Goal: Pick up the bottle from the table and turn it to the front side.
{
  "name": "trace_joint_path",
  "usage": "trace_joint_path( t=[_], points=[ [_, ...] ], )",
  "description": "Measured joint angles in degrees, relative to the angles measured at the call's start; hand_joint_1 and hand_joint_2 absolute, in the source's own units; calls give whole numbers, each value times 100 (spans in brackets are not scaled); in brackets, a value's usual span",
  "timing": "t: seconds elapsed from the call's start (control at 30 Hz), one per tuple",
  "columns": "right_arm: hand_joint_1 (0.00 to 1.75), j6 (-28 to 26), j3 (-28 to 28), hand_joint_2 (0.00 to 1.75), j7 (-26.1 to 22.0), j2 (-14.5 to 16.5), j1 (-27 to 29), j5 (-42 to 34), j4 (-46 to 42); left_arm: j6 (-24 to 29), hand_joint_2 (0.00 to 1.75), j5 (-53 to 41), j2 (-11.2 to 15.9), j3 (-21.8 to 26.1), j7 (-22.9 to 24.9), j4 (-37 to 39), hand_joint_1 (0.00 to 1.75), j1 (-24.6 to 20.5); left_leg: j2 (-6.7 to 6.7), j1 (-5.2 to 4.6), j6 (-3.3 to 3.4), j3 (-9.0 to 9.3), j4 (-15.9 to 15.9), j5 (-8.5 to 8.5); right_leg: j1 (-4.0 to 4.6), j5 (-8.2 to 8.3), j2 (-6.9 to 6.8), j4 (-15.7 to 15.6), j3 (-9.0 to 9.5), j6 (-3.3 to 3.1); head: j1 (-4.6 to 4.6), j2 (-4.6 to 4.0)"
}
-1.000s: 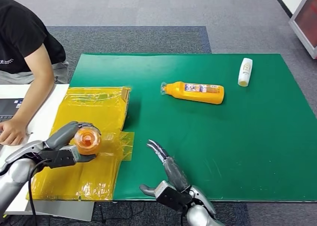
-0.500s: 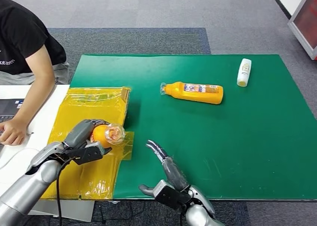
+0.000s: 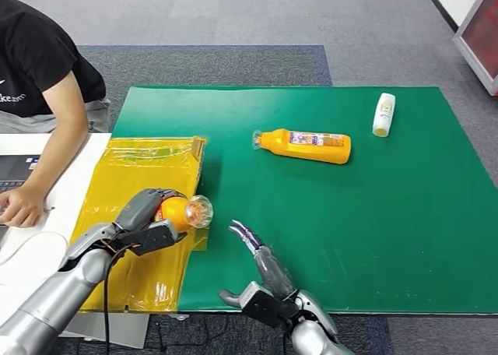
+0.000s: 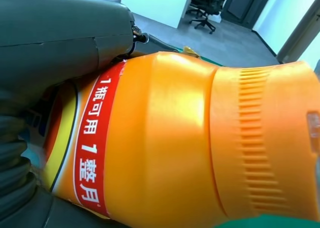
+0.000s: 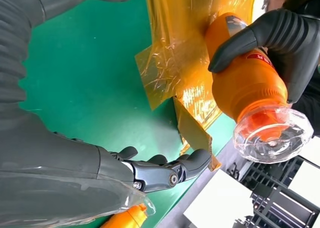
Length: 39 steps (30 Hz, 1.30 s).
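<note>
My left hand (image 3: 144,215) grips an orange bottle (image 3: 175,212) with a clear cap (image 3: 199,211), holding it above the yellow plastic sheet (image 3: 141,168) with the cap pointing toward the green mat (image 3: 381,230). The left wrist view shows the bottle (image 4: 170,138) close up, with a red label band of white characters. In the right wrist view the dark fingers (image 5: 286,38) wrap the bottle's body (image 5: 245,83). My right hand (image 3: 264,281) hovers at the mat's front edge, fingers spread and holding nothing. A second orange bottle (image 3: 305,145) lies on its side mid-mat.
A small white bottle (image 3: 384,114) lies at the mat's far right. A person in a black shirt (image 3: 35,67) leans over the white table on the left, one hand (image 3: 20,207) beside a laptop (image 3: 12,172). Grey carpet surrounds the mat.
My left hand has carried the orange bottle to the right, toward the mat, and turned it so the cap points sideways instead of up. The right hand has stayed put.
</note>
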Motion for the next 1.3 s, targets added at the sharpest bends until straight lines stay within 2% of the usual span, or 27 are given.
trace_joint_path(
  t=[0.8,0.83,0.97,1.1,1.17,1.3],
  points=[
    [0,-84,0,175,10,1,10,1,86,38,175,290,-110,297,-144,104,173,74,-7,-2,5,13,0,12,-1,4,-12,2,9,2,1,0],
    [0,-82,0,175,10,1,11,1,88,21,175,327,-115,313,-165,114,163,74,-7,-2,5,13,0,12,-1,4,-12,2,10,2,1,0],
    [0,-67,0,175,10,1,11,-13,102,-59,175,482,-133,386,-248,169,72,61,-8,-2,5,14,0,12,-1,3,-15,2,11,2,1,0],
    [0,-62,0,175,10,1,11,-39,119,-96,175,526,-172,436,-269,225,14,41,-21,-4,6,15,0,12,-3,2,-25,2,17,4,1,0],
    [0,-61,0,175,10,1,11,-42,121,-98,175,527,-192,446,-271,250,2,40,-24,-4,6,16,0,12,-3,2,-26,2,18,4,1,0],
    [0,-39,0,175,11,1,16,-54,126,-125,175,526,-237,443,-251,376,2,144,-24,-4,3,9,0,15,-3,5,-25,2,3,2,0,0]
  ],
)
